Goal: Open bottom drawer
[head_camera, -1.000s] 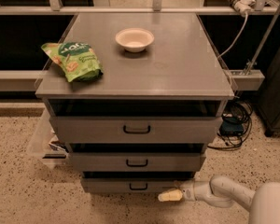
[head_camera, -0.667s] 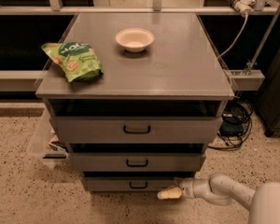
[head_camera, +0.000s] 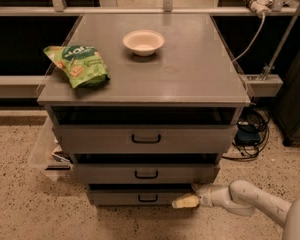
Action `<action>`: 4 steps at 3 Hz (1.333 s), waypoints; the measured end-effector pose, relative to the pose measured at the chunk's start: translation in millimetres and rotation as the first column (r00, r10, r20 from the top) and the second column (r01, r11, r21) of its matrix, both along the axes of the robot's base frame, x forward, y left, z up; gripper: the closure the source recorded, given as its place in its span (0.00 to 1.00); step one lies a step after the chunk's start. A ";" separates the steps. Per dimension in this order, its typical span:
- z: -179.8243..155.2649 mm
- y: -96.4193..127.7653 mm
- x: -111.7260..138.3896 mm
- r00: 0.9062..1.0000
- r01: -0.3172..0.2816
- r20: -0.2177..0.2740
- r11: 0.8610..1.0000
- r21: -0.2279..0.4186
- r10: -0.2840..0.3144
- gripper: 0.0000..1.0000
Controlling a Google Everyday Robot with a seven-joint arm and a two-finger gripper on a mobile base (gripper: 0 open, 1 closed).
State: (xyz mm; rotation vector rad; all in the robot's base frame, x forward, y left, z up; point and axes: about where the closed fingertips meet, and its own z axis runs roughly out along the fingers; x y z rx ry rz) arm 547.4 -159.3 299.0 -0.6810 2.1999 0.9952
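In the camera view, the gripper (head_camera: pixel 186 202) sits low near the floor, open or closed I cannot tell, at the right end of the bottom drawer (head_camera: pixel 115 197), whose black loop handle (head_camera: pixel 148 198) lies just beyond its tip.

Lab, robot tool (head_camera: pixel 185 202) low by drawer unit (head_camera: pixel 190 79), cables (head_camera: pixel 251 130)

We log a narrow grey bottom drawer (head_camera: pixel 115 198) with a small black loop handle (head_camera: pixel 148 198). The pale-yellow gripper (head_camera: pixel 184 202) on a white arm (head_camera: pixel 250 199) sits by its right end. There's also a green printed snack bag (head_camera: pixel 79 65), a cream round bowl (head_camera: pixel 144 42) and a beige speckled floor (head_camera: pixel 20 209).
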 end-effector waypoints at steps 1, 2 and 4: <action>2.6 -0.2 0.8 1.000 0.000 0.003 1.000 -0.004 0.000 0.00; -6.1 4.1 -1.8 1.000 0.014 0.001 1.000 0.003 -0.014 0.00; -45.0 4.5 -3.1 0.997 0.050 0.051 0.999 0.009 -0.050 0.00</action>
